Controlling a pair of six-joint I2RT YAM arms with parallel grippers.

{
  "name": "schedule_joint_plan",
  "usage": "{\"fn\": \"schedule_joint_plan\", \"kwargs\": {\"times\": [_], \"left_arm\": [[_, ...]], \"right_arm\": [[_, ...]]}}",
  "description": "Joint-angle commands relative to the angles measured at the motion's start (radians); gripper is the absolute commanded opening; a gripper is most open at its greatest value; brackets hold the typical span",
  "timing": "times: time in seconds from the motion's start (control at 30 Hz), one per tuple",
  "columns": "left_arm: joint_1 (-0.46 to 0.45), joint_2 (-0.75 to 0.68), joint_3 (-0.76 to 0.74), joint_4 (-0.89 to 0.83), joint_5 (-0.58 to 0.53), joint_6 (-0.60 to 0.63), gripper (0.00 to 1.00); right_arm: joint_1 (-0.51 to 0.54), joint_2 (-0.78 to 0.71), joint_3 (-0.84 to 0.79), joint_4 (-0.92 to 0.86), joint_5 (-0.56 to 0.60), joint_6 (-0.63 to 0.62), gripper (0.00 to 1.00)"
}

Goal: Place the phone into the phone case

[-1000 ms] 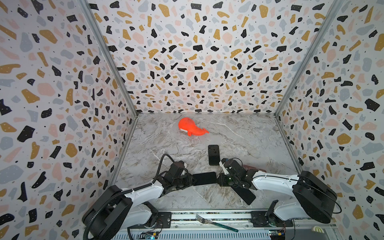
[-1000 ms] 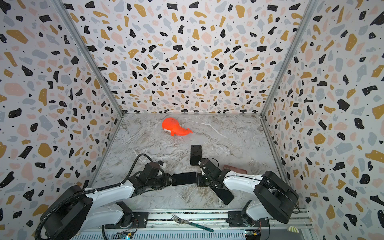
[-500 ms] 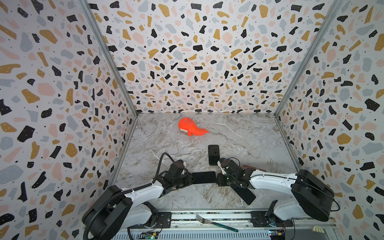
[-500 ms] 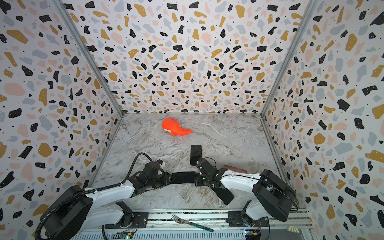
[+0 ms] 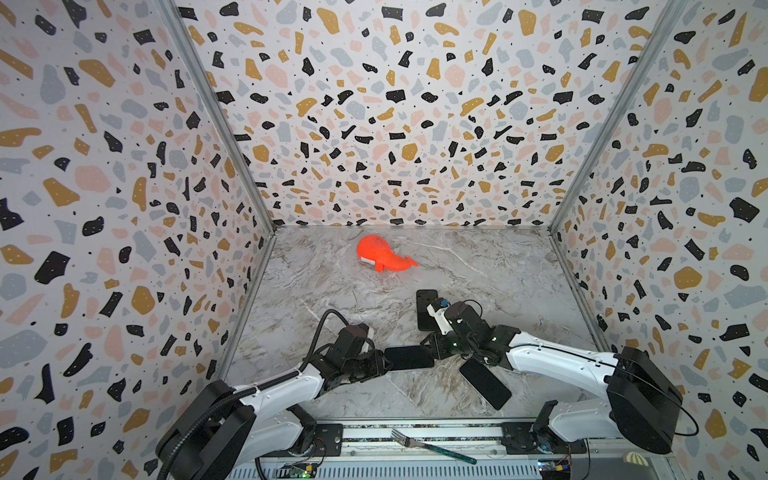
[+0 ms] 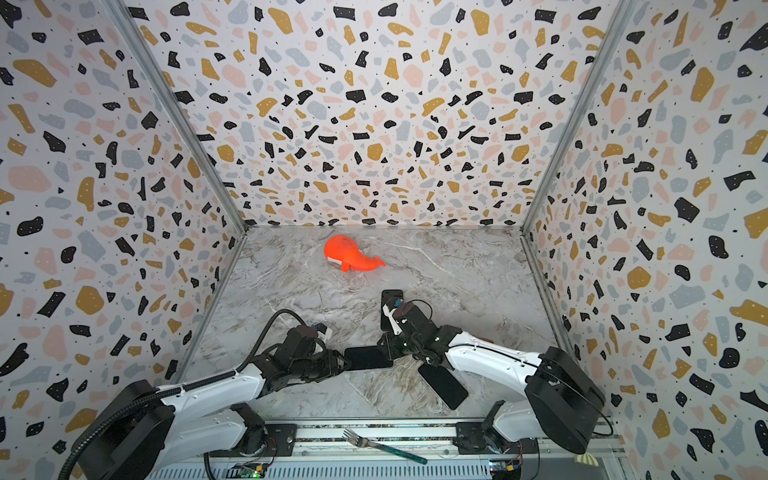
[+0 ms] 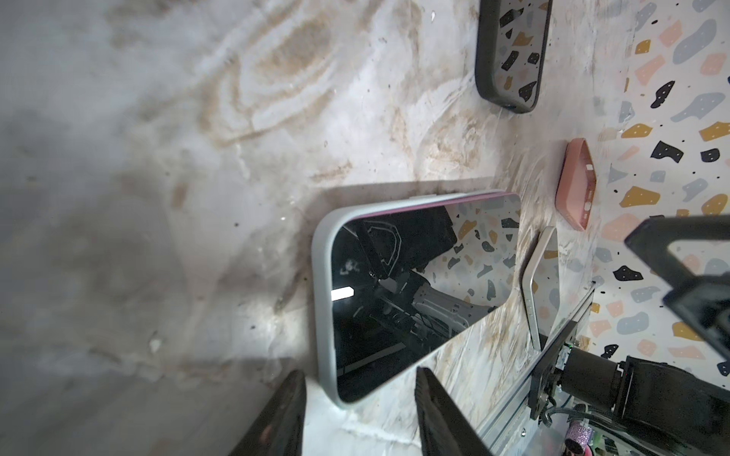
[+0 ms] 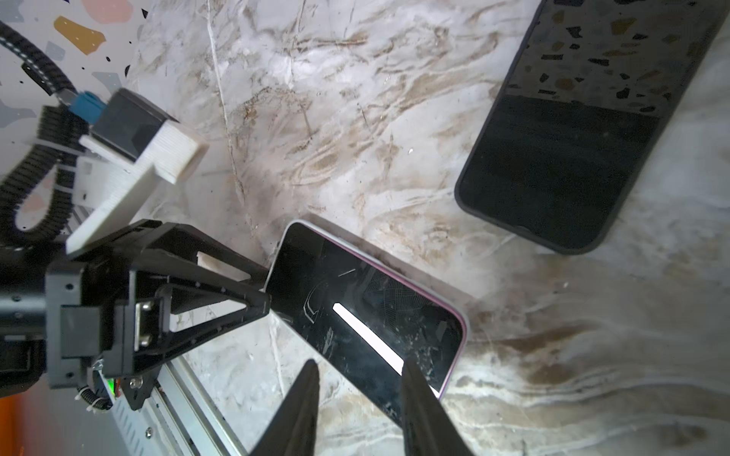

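- While the left hand [image 5: 384,360] and the right hand [image 5: 432,353] sit low on the desk [image 5: 332,291], the phone [image 5: 409,357] lies flat between them, screen up, one short end toward each.
- Released, the left hand has its fingers [image 7: 284,410] apart on either side of the phone's near end. A sliver of desk shows between one finger and the pale rim.
- Likewise released, the right hand has its jaws spread around the opposite corner. One of its fingers [image 8: 422,410] overlaps that corner in the right wrist view; I cannot tell whether it touches.
- A pink phone case [image 7: 574,183] rests on the desk well beyond the left hand's fingertips, past the right hand and apart from the phone.
- A black-cased phone [image 5: 426,299] lies just beside the right hand's wrist, on its far side.
- A second dark-screened phone [image 5: 484,382] lies near the right hand, toward the front rail.
- An orange whale toy [image 5: 384,257] sits well apart from both hands.
- A fork [image 5: 432,446] lies on the front rail.
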Motion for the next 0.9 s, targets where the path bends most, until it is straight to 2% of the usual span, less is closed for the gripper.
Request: {"fn": "schedule_joint_plan", "kwargs": {"times": [0.0, 0.1, 0.3, 0.6, 0.87], "left_arm": [[-0.008, -0.034, -0.028, -0.068, 0.022, 0.015, 0.51], [-0.026, -0.065, -0.032, -0.068, 0.037, 0.008, 0.54], [-0.103, -0.048, -0.036, -0.010, 0.045, -0.028, 0.56], [-0.141, 0.024, -0.032, 0.088, 0.042, -0.059, 0.55], [-0.149, 0.076, -0.019, 0.123, 0.022, -0.065, 0.51]], "right_arm": [[-0.014, 0.043, 0.050, -0.047, -0.043, -0.128, 0.41], [-0.033, 0.079, 0.058, -0.035, -0.081, -0.174, 0.48], [-0.061, 0.162, 0.075, -0.023, -0.134, -0.229, 0.53], [-0.072, 0.242, 0.068, -0.003, -0.188, -0.253, 0.54], [-0.072, 0.224, 0.056, -0.026, -0.192, -0.260, 0.55]]}}
